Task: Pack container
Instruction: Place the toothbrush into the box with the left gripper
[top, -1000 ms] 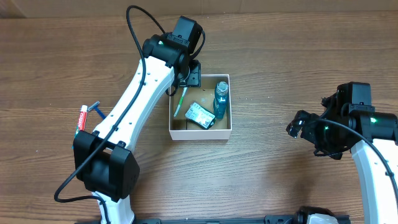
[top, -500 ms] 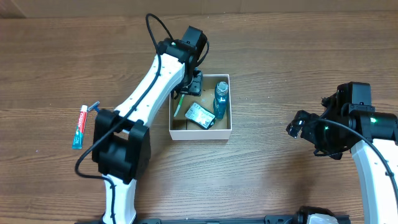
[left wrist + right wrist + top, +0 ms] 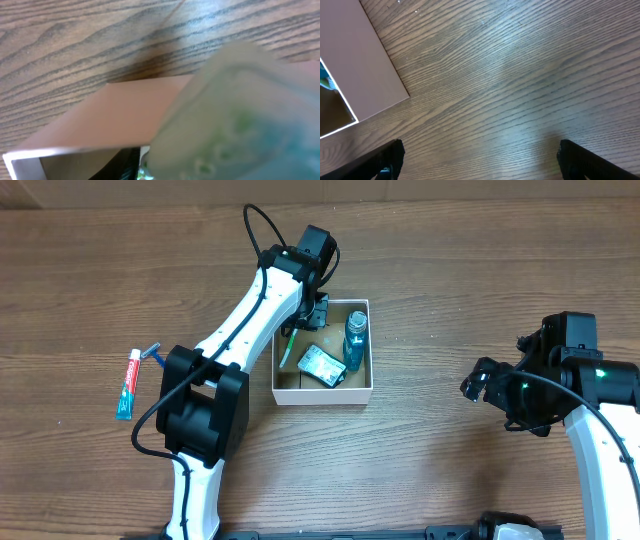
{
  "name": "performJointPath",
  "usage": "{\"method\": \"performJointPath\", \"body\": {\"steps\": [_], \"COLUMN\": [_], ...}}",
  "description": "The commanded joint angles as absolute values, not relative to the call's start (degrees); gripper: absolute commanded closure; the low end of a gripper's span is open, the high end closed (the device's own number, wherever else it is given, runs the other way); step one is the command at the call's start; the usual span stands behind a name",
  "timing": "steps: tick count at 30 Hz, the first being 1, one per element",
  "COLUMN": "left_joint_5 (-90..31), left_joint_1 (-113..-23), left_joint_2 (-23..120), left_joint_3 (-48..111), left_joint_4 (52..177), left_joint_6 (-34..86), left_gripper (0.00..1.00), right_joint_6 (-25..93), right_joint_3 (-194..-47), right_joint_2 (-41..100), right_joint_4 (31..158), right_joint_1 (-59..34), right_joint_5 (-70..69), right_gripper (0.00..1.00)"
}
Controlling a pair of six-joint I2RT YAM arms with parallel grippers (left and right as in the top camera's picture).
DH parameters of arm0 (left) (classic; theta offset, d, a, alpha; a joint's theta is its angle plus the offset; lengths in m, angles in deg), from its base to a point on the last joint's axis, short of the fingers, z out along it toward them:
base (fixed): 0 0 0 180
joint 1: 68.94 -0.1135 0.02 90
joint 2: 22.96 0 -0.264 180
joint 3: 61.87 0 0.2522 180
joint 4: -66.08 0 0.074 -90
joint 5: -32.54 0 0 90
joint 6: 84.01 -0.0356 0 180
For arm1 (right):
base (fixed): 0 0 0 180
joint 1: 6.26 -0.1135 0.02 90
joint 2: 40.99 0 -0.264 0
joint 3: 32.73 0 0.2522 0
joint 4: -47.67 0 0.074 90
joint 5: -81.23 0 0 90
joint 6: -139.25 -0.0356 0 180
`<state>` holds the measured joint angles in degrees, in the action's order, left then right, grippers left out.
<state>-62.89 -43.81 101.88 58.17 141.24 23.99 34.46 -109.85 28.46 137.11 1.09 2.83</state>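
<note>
— How many of each?
— One container [image 3: 325,396] and two grippers. Inside it are three things: one green toothbrush [image 3: 290,345], one packet [image 3: 322,366] and one blue bottle [image 3: 355,340]. Out on the table [image 3: 450,270], at the left, are one tube [image 3: 127,383] and one small blue item [image 3: 155,354] just beside it.
— Where is the container?
— Mid-table, a little toward the left arm's side. The left gripper [image 3: 312,310] hangs over its far left corner, above the toothbrush's upper end. The right gripper [image 3: 472,385] is well apart from it, out to the right, aimed toward it. Its wrist view catches only one corner of the container, at the left edge.
— Which way does it point?
— It lies flat, open side up, walls running along the wood grain and across it. It is square, so it has no long axis.
— And the grippers?
— Right: fingers [image 3: 387,160] spread wide, bare wood between them, nothing held. Left: I cannot tell. A blurred pale green shape close to the lens covers the lower right of its wrist view, and from overhead the jaws are hidden under the wrist. Whether it grips the toothbrush is unclear.
</note>
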Motion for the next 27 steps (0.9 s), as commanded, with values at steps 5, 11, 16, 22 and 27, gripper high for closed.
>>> {"method": "performJointPath", "body": {"steps": [5,11,16,22,27], "left_joint_5": [-63.90,-64.07,-64.09,-67.35,-68.14], "left_joint_1": [-43.77,-43.77,-43.44,-41.34,-39.99], "left_joint_2": [102.66,102.66,102.55,97.53,89.44], "left_joint_3": [58.93,58.93,59.00,59.74,59.74], "left_joint_4": [139.12,139.08,139.84,141.94,141.31], "left_joint_6": [24.18,24.20,24.14,21.63,7.83], "left_gripper": [0.80,0.94,0.96,0.96,0.96], "right_joint_6": [34.44,34.44,34.44,34.44,34.44], "right_joint_3": [-109.80,-109.80,-109.80,-109.80,-109.80], "right_joint_2": [28.22,28.22,28.22,28.22,28.22], "right_joint_4": [136.98,136.96,136.94,136.87,136.91], "right_joint_1": [0.92,0.92,0.92,0.92,0.92], "right_joint_5": [2.63,2.63,2.61,2.41,2.41], "right_gripper": [0.00,0.00,0.00,0.00,0.00]}}
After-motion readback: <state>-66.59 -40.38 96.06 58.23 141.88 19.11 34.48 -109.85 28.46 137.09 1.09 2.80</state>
